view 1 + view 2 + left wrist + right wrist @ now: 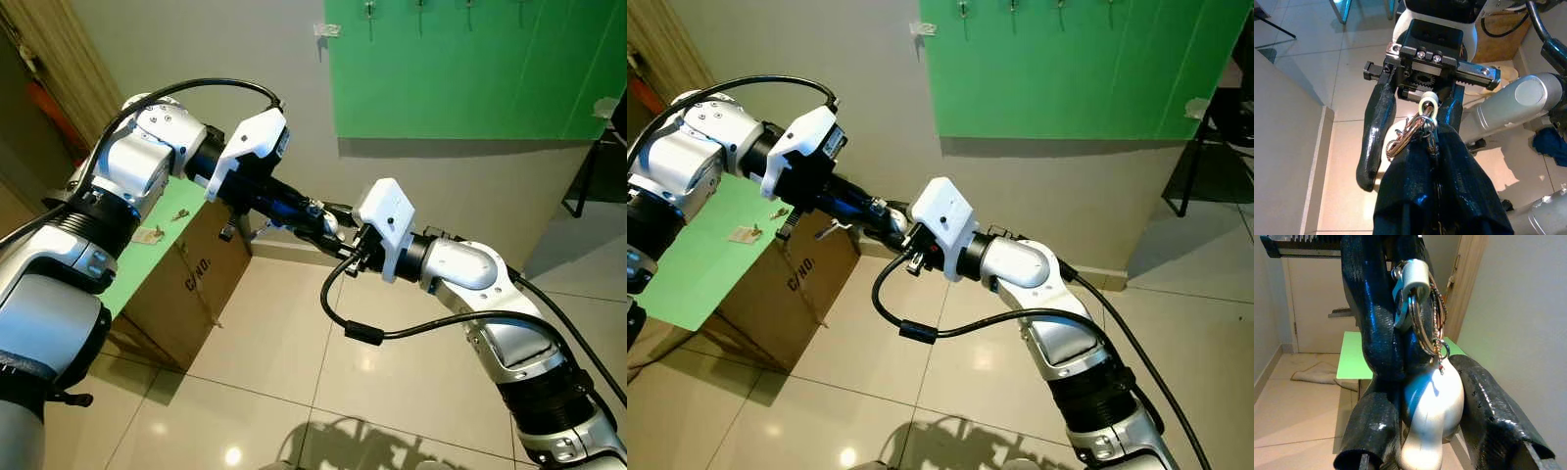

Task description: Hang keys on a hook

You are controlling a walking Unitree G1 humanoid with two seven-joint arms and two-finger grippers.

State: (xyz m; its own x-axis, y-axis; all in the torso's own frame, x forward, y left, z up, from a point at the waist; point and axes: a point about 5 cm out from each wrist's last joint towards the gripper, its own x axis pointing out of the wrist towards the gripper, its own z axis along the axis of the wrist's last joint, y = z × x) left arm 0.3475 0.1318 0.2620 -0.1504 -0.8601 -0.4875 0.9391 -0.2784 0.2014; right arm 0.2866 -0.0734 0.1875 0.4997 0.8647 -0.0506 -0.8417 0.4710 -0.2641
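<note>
Both arms meet in mid-air over the tiled floor (294, 352), gripper tip to gripper tip. The left gripper (315, 217) is clenched on the keys (1418, 129), a bunch on a ring with a white fob, held between its black fingers (1449, 181). The right gripper (345, 223) stands released, its fingers (1374, 142) spread either side of the bunch. At about 1 o'clock, a green wall board (470, 69) carries a row of hooks (369, 12). At 9 o'clock sits a cardboard box (191, 284) with a green top (157, 240).

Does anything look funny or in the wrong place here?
Yes: the keys aren't on a hook. They hang in mid-air between the left gripper and right gripper, which meet fingertip to fingertip. More keys lie loose on the green table.
</note>
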